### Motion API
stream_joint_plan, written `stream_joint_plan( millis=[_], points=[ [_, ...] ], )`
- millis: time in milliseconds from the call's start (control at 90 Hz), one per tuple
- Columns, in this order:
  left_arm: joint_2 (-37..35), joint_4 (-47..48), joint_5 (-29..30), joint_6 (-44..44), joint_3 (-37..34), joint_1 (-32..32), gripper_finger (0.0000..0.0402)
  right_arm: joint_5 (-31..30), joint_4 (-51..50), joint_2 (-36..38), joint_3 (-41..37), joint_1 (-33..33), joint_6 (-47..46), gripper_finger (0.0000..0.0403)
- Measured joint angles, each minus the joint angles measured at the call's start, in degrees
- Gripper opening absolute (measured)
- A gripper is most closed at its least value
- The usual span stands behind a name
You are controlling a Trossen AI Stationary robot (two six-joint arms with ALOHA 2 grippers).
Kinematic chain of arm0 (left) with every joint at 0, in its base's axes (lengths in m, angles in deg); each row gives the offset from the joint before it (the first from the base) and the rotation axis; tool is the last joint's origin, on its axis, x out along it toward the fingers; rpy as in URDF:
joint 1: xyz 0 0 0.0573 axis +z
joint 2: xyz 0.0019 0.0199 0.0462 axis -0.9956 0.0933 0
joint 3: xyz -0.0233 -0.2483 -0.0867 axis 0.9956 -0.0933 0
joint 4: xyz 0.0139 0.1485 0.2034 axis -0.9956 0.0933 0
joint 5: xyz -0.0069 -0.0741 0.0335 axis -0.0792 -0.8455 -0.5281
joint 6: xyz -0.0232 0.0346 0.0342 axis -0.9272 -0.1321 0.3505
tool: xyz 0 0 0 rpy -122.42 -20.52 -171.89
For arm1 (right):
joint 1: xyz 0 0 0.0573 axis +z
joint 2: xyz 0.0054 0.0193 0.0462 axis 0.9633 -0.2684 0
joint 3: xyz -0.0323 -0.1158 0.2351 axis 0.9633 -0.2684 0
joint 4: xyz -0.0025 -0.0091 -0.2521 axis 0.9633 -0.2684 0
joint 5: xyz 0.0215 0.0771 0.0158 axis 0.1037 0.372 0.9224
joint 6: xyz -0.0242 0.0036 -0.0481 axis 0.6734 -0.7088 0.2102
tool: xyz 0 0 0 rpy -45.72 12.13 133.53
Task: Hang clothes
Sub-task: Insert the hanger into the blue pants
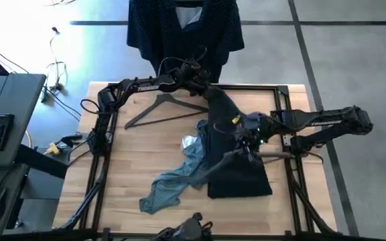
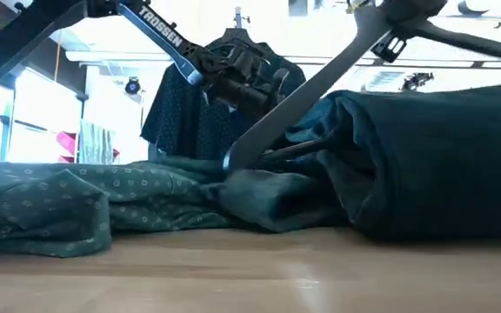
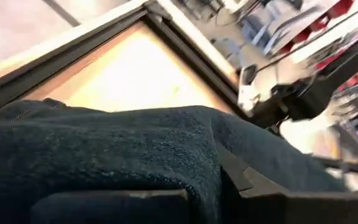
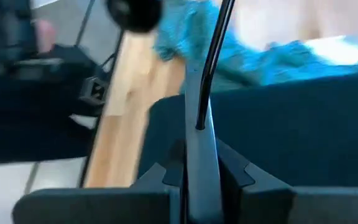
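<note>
Your left gripper (image 1: 205, 86) sits at upper centre of the high view, clamped on the top edge of the black trousers (image 1: 236, 171), which trail down to right of centre on the table (image 1: 133, 167). Your right gripper (image 1: 241, 148) hovers over the trousers at centre right, pinching a grey hanger (image 4: 201, 155) between its fingers. The teal shirt (image 1: 173, 184) lies crumpled at lower centre, touching the trousers. A second hanger (image 1: 163, 110) rests at upper centre-left. The navy dotted shirt (image 1: 183, 27) hangs at the top centre
</note>
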Motion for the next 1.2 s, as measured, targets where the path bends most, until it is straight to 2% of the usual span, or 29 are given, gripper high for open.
stream_joint_plan(
  millis=[78, 211, 333, 500, 622, 800, 944, 1067, 1133, 1200],
  points=[
    [0.0, 3.17, 0.53, 3.48, 0.0, -0.12, 0.0, -0.41, 0.8, 0.07, 0.0, 4.19, -2.83, 0.0022],
    [0.0, 6.3, 3.03, 7.16, 0.0, -0.2, 0.0, -7.96, 1.06, 0.1, 0.06, 9.58, -7.18, 0.0022],
    [-1.34, 8.93, 1.22, 10.66, -0.02, 0.42, 0.0003, -10.31, 0.93, 1.28, 1.88, 9.81, -11.29, 0.0022],
    [-7.1, 16.96, -0.56, 23.45, -0.02, 0.59, 0.0024, -10.2, -0.73, 3.9, 8.38, 8.54, -14.79, 0.0022],
    [-11.95, 23.59, 3.77, 30.13, -0.02, 0.74, 0.0045, -12.16, -8.22, 3.84, 17.16, 7.39, -14.26, 0.0022],
    [-16.99, 27.89, 12.77, 34.71, 0.07, 0.76, 0.0067, -15.65, -23.41, 1.1, 32.97, 3.5, -6.98, 0.0022],
    [-16.48, 28.97, 12.89, 30.36, 0.04, 1.27, 0.0087, -18.42, -30.53, -2.14, 45.79, -1.94, 1.74, 0.0022],
    [-15.97, 28.36, 12.74, 31.07, 0.04, 1.22, 0.0111, -18.79, -35.81, -7.12, 55.81, -6.15, 9.63, 0.0022],
    [-15.85, 28.97, 18.39, 32.21, 0.04, 1.09, 0.0119, -19.11, -41.06, -10.15, 61.23, -8.23, 13.65, 0.0022],
    [-16.38, 32.42, 27.09, 30.58, 0.66, 0.7, 0.0122, -22.11, -47.15, -13.12, 66.81, -10.83, 16.43, 0.0022]
  ],
)
